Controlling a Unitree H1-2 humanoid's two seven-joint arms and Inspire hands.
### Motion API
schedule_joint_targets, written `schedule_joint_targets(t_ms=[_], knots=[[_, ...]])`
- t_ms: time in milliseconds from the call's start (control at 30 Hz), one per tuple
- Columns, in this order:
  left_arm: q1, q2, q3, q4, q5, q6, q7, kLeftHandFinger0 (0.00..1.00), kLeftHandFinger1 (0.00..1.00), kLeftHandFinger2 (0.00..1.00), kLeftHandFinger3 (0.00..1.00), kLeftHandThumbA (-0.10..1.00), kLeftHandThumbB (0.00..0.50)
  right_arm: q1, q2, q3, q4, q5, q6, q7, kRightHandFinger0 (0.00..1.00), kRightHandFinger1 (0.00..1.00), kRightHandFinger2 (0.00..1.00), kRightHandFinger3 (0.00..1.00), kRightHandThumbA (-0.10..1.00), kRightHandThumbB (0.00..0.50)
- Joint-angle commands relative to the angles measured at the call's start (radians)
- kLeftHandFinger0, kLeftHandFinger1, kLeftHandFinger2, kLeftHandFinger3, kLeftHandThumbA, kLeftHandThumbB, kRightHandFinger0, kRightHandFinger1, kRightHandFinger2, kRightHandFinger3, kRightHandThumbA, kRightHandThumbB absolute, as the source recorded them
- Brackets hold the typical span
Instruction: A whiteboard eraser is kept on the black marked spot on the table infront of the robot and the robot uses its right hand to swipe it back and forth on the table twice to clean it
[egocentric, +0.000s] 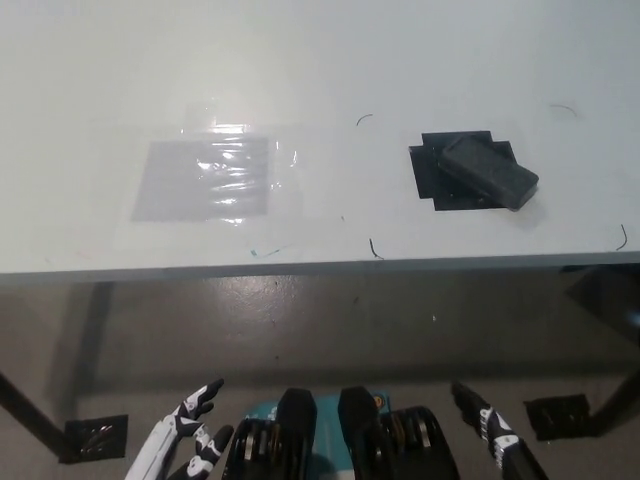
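A dark grey whiteboard eraser (489, 171) lies askew on the black marked spot (440, 180) on the white table (320, 60), its right end hanging past the mark. My black right hand (497, 442) is low at the bottom right, below the table edge and far from the eraser, fingers apart and empty. My white left hand (187, 443) rests open at the bottom left, also below the table.
A taped clear plastic sheet (208, 178) lies on the table's left half. Small dark scribbles (375, 248) mark the surface near the front edge (300, 268). Table legs and black foot plates (95, 436) show on the floor below.
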Motion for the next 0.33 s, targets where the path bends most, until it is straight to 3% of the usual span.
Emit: schedule_joint_targets(t_ms=[0,300], knots=[[-0.006,0.012,-0.011,-0.023,-0.021,-0.043,-0.033,1.00,1.00,1.00,1.00,0.78,0.373,-0.078,0.015,-0.109,0.231,0.068,-0.317,-0.088,1.00,1.00,1.00,1.00,1.00,0.334],[-0.026,0.020,-0.010,-0.020,-0.004,-0.043,-0.027,1.00,1.00,1.00,1.00,0.77,0.369,-0.108,0.021,-0.119,0.285,0.024,-0.346,-0.080,1.00,1.00,1.00,1.00,1.00,0.314]])
